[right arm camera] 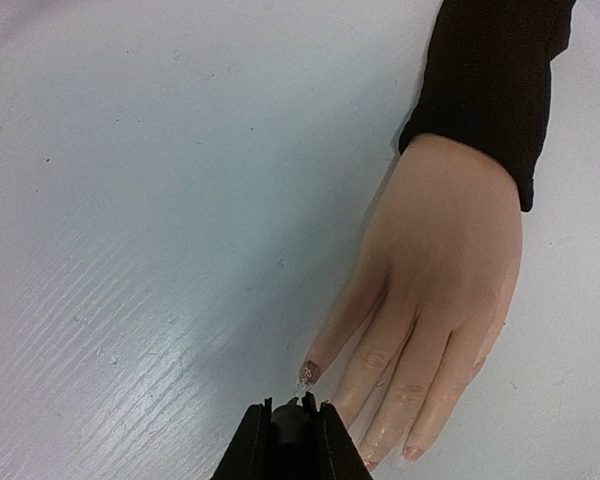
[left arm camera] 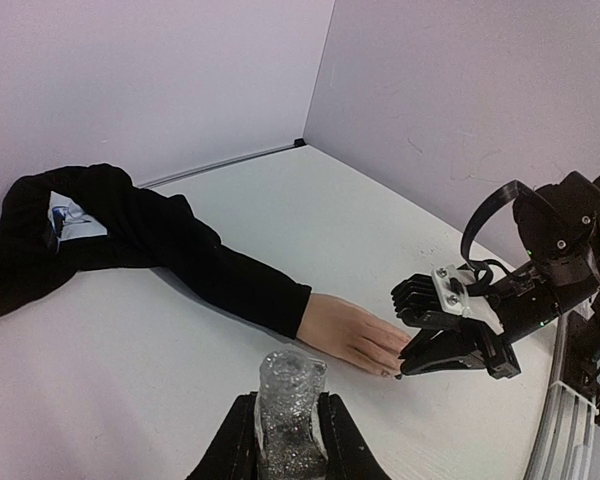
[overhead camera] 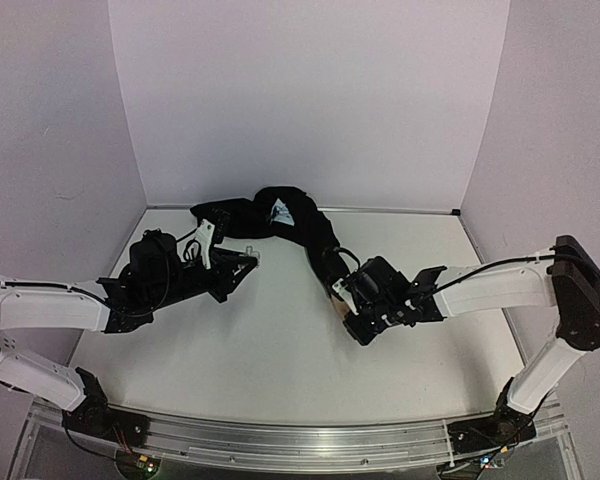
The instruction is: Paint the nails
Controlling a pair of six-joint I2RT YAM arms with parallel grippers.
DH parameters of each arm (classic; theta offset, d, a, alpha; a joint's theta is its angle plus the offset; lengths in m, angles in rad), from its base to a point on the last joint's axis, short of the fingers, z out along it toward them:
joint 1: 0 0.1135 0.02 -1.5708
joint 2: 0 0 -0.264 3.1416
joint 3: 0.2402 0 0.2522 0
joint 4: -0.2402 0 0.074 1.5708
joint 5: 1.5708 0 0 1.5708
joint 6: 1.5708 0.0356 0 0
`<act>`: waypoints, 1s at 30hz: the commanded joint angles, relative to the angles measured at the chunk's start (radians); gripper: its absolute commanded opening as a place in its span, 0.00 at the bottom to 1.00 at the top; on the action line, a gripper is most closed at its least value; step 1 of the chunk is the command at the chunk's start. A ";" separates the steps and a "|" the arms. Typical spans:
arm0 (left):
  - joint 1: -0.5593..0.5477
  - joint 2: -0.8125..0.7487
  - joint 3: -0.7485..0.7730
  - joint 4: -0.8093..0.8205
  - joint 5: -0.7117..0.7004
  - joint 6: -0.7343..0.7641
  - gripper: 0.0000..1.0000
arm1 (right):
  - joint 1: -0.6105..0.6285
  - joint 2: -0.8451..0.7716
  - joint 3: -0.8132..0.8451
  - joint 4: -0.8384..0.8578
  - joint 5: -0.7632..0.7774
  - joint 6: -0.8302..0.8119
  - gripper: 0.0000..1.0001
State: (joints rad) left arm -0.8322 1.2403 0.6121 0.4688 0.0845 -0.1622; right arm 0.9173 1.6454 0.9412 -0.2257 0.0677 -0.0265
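Your right gripper (right arm camera: pixel 292 410) holds a tiny brush at one sparkly nail.

Look at the flat white table (overhead camera: pixel 280 350). The skin-coloured dummy hand (right arm camera: pixel 440 270) lies flat on it, palm down, in the middle and a bit to the right. Its black cloth sleeve (right arm camera: pixel 490 90) runs back towards the far wall. The nails (right arm camera: pixel 412 453) sit at the ends of the fingers, right in front of your right gripper. The nail on the outer finger (right arm camera: pixel 310 372) is pink and sparkly; another one you can see is pale. Your right gripper is squeezed tight on a small black-handled brush (right arm camera: pixel 302 386), and the pale tip sits right at that sparkly nail. Your left gripper (left arm camera: pixel 288 402) is well off to the left, squeezed tight on a clear glass bottle full of silver glitter (left arm camera: pixel 292 375), upright with its top open.
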 commanded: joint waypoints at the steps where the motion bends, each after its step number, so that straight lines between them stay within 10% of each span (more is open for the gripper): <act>1: -0.002 -0.015 -0.003 0.024 0.010 -0.004 0.00 | 0.004 0.022 0.045 0.031 0.028 -0.006 0.00; 30: -0.003 -0.025 -0.012 0.023 0.000 0.003 0.00 | 0.002 0.061 0.062 0.043 0.060 -0.009 0.00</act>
State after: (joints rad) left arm -0.8322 1.2392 0.6048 0.4686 0.0845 -0.1616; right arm 0.9173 1.6868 0.9616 -0.1993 0.1011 -0.0272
